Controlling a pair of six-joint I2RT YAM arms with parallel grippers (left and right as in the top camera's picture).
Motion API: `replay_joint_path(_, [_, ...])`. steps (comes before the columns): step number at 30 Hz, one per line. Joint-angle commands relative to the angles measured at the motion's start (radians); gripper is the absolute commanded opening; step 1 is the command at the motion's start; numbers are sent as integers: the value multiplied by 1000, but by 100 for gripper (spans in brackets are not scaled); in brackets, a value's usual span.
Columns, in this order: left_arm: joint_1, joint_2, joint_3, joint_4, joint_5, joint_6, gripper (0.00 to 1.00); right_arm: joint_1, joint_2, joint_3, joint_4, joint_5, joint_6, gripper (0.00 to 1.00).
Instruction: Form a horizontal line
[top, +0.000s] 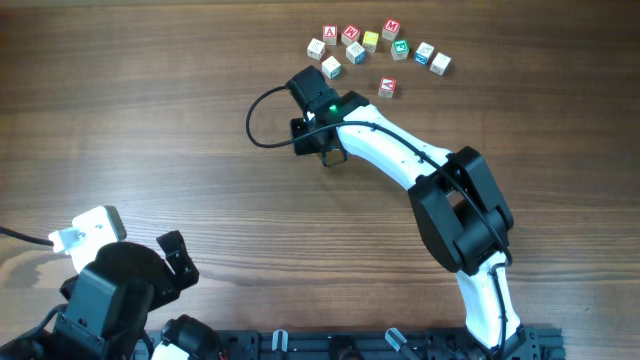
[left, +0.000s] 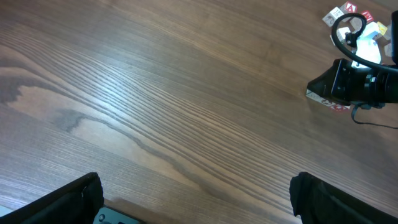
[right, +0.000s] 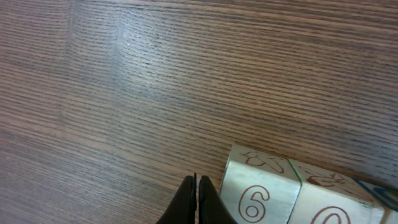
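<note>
Three-cube line: just beside the closed tips; probably best squared with a gentle sideways push.
Right gripper: closed, empty.
Left gripper: open, idle.

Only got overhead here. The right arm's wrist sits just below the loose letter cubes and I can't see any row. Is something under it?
Observer: Yes. The right wrist view shows a row of pale cubes set edge to edge on the table. The nearest has a red-outlined 6 on the face toward the camera.
Operator: Is the right gripper holding one?
Observer: No. The right gripper is shut on nothing. The row lies just beside its fingertips, and I can't tell whether they touch.
Operator: Left gripper?
Observer: The left gripper is wide open, with nothing between its fingers.
</note>
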Motion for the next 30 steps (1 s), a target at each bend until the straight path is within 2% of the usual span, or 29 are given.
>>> replay_joint_path(1, [3,-3,-2,2,-13,-12,100,-5,22,17,-5,29,12,5])
replay_joint_path(16, [4,-3,-2,2,-13,-12,100,-4,22,19,40,21,4,5])
replay_joint_path(30, [3,-3,-2,2,-13,-12,100,-5,22,19,21,85,61,5])
